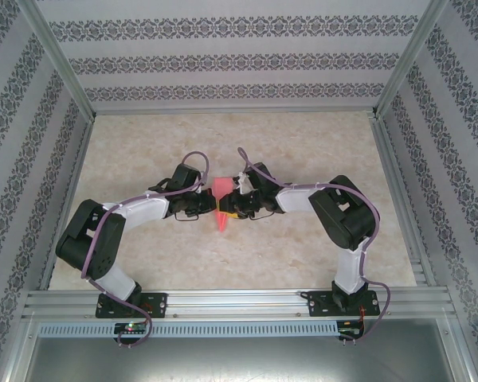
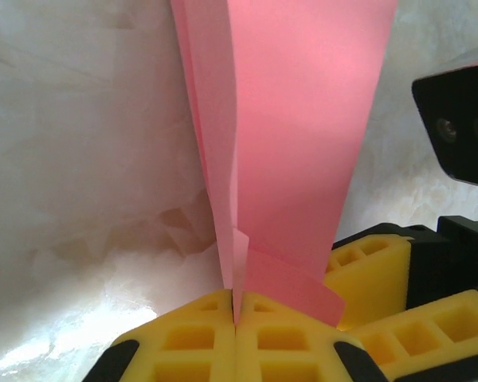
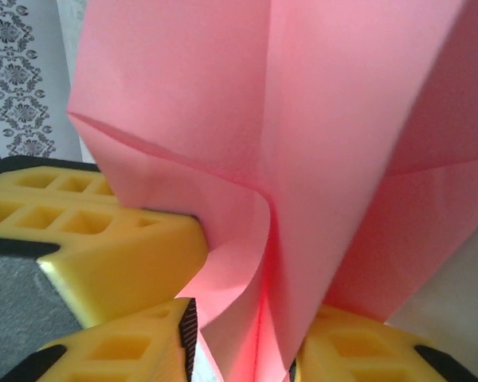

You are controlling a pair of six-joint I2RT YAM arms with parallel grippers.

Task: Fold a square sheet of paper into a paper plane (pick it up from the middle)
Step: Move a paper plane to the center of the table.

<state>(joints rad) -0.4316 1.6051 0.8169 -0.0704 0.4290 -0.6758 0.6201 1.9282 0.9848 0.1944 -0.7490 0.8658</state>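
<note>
Left end effector [image 2: 235, 317] is clamped tight on the paper [image 2: 295, 119]. Right end effector [image 3: 243, 358] is half-open round it. I fear a skewed close crumples or tears it.

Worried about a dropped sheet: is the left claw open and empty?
No, the left claw is shut, its yellow fingers pinching the folded pink paper.

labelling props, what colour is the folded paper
Plain salmon-pink paper plane; best in left wrist view.
</note>
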